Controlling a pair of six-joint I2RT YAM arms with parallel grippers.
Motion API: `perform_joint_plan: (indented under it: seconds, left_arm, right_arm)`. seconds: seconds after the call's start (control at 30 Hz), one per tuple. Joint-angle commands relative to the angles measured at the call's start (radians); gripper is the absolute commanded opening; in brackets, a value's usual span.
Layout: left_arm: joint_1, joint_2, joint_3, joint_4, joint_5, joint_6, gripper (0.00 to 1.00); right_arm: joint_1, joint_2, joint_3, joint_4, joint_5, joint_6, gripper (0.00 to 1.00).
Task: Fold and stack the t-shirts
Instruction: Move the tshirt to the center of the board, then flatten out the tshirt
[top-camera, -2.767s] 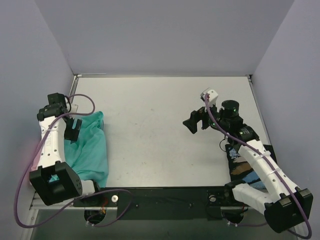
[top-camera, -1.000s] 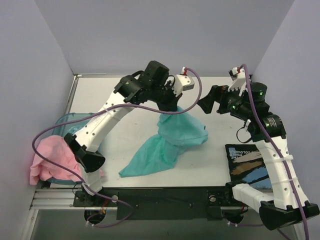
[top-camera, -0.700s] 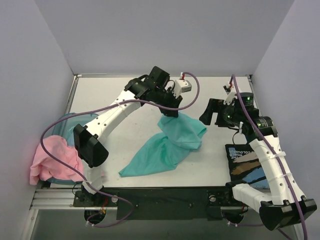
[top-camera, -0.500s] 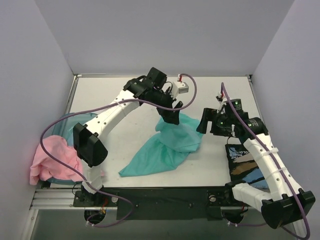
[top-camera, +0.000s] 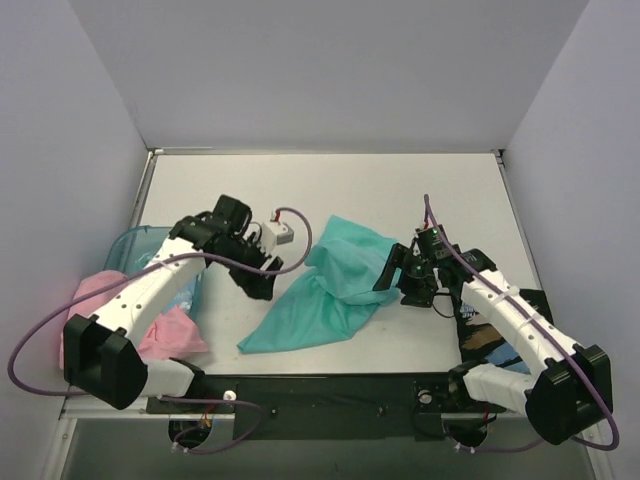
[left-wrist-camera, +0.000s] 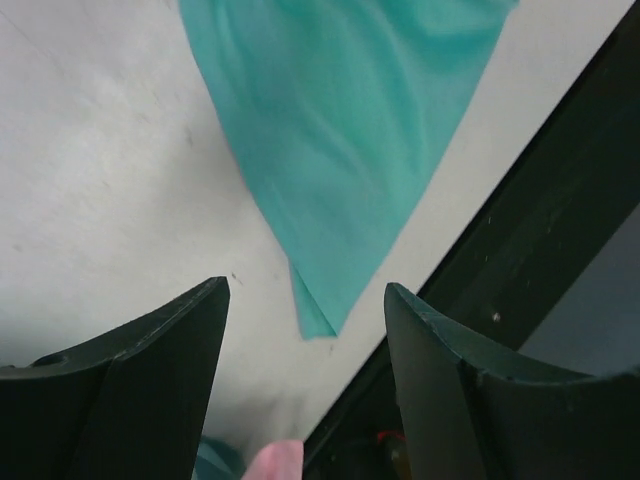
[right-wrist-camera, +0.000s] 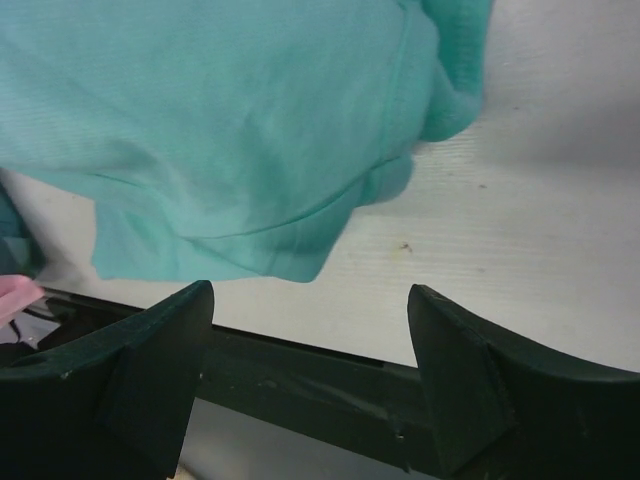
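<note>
The teal-green t-shirt (top-camera: 335, 280) lies crumpled and unfolded on the middle of the table, one corner pointing to the near left. It fills the top of the left wrist view (left-wrist-camera: 330, 130) and of the right wrist view (right-wrist-camera: 240, 130). My left gripper (top-camera: 256, 283) is open and empty, just left of the shirt (left-wrist-camera: 305, 330). My right gripper (top-camera: 388, 276) is open and empty at the shirt's right edge (right-wrist-camera: 310, 320). The pale pink t-shirt (top-camera: 105, 300) lies bunched in the tub at the left.
The translucent blue tub (top-camera: 138, 243) stands at the left edge of the table under the left arm. A dark folded t-shirt lies at the near right under the right arm. The table's black front rail (top-camera: 330, 390) runs along the near side.
The left gripper let go of the teal shirt and drew back to the near left. The shirt dropped onto the table. The right gripper came down and nearer, to the shirt's right edge.
</note>
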Motion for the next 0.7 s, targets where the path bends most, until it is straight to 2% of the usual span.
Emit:
perform_joint_plan:
  seconds: [0.0,0.1,0.17,0.27,0.3,0.43,0.47,0.5,0.53,0.6,0.63,0.67]
  left_arm:
    - [-0.035,-0.052,-0.213,0.096,-0.100,0.024,0.76]
    - [-0.083,-0.035,-0.276,0.156,-0.151,0.030,0.78]
    - [-0.127,0.003,-0.283,0.189,-0.152,0.029,0.80]
    - [-0.204,0.050,-0.305,0.239,-0.181,0.030,0.84]
    - [-0.247,0.086,-0.306,0.240,-0.212,0.032,0.85]
    - [-0.270,0.189,-0.311,0.285,-0.278,0.040,0.86]
    - [-0.270,0.209,-0.310,0.286,-0.286,0.046,0.86]
    - [-0.272,0.238,-0.311,0.298,-0.292,0.049,0.86]
    - [-0.272,0.249,-0.311,0.308,-0.293,0.050,0.84]
    - [-0.272,0.284,-0.302,0.312,-0.287,0.052,0.71]
    - [-0.273,0.289,-0.297,0.312,-0.272,0.052,0.51]
    - [-0.273,0.297,-0.285,0.309,-0.266,0.058,0.19]
  right_arm:
    - [0.025,-0.027,-0.021,0.053,-0.047,0.168,0.73]
    - [0.017,0.029,-0.097,0.175,-0.127,0.252,0.72]
    - [0.018,0.106,-0.098,0.235,-0.187,0.290,0.67]
    - [0.018,0.154,-0.073,0.296,-0.170,0.297,0.46]
    - [0.011,0.158,-0.068,0.301,-0.152,0.298,0.42]
    - [-0.060,0.169,-0.062,0.323,-0.149,0.278,0.20]
    - [-0.096,0.169,-0.067,0.333,-0.159,0.263,0.07]
    - [-0.121,0.169,-0.067,0.338,-0.176,0.255,0.01]
    - [-0.161,0.160,-0.055,0.341,-0.184,0.234,0.00]
    - [-0.204,0.151,0.002,0.327,-0.196,0.170,0.00]
    - [-0.210,0.154,0.070,0.292,-0.198,0.125,0.00]
    - [-0.225,0.168,0.108,0.274,-0.199,0.093,0.00]
